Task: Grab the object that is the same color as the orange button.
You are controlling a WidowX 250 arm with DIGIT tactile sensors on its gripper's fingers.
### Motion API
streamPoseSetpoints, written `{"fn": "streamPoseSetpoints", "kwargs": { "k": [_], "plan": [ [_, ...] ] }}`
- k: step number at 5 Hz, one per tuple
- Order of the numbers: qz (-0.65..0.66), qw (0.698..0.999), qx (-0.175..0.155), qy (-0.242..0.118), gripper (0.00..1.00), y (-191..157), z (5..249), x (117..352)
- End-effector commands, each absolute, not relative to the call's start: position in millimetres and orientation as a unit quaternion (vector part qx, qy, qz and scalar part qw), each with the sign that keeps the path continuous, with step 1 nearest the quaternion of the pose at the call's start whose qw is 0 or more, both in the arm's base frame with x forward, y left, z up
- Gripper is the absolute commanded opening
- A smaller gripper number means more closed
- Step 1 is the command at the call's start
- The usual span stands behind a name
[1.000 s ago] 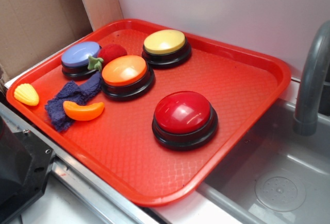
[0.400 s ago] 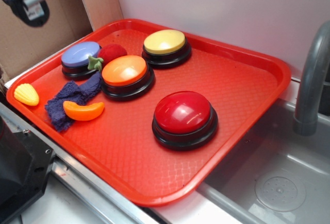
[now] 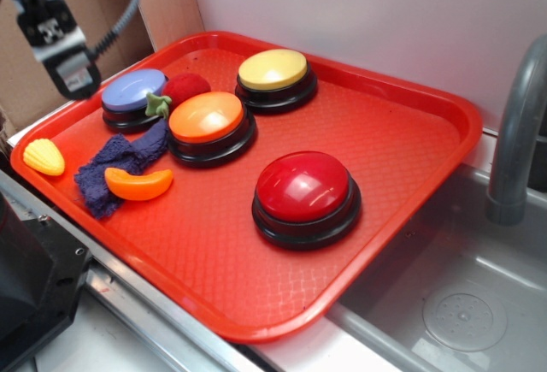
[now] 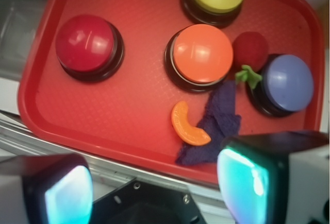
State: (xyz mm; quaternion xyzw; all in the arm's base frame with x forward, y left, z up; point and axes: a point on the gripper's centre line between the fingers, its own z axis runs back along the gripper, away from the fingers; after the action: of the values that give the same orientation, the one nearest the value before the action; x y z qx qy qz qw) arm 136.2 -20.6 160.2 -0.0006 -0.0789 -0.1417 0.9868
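The small glossy orange crescent toy (image 3: 138, 184) lies on the red tray (image 3: 376, 124) at its left front, against a purple cloth (image 3: 115, 163). It also shows in the wrist view (image 4: 188, 125), next to the cloth (image 4: 216, 123). The orange button (image 3: 206, 121) stands behind it, also in the wrist view (image 4: 202, 54). My gripper (image 3: 68, 68) hangs high above the tray's left end, well clear of the toy. In the wrist view my gripper (image 4: 154, 193) is open and empty, its jaws wide apart.
On the tray stand a red button (image 3: 304, 194), a yellow button (image 3: 273, 75) and a blue button (image 3: 132, 97), with a red plush strawberry (image 3: 184, 88). A small yellow ridged toy (image 3: 43, 156) lies at the left rim. A grey sink (image 3: 461, 304) and faucet (image 3: 517, 132) are at right.
My gripper has come down and to the right from the top left corner into view above the tray's left end. Nothing on the tray has moved.
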Motion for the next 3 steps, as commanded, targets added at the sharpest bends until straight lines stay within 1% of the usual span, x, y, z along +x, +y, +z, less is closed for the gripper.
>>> {"fn": "streamPoseSetpoints", "kwargs": {
  "k": [1,2,3],
  "plan": [
    [-0.181,0.98,0.008,-0.081,1.0,-17,120,144],
    [-0.179,0.981,0.022,-0.068,1.0,-14,101,146],
    [-0.181,0.981,0.01,-0.074,1.0,-10,80,149]
  ]
}}
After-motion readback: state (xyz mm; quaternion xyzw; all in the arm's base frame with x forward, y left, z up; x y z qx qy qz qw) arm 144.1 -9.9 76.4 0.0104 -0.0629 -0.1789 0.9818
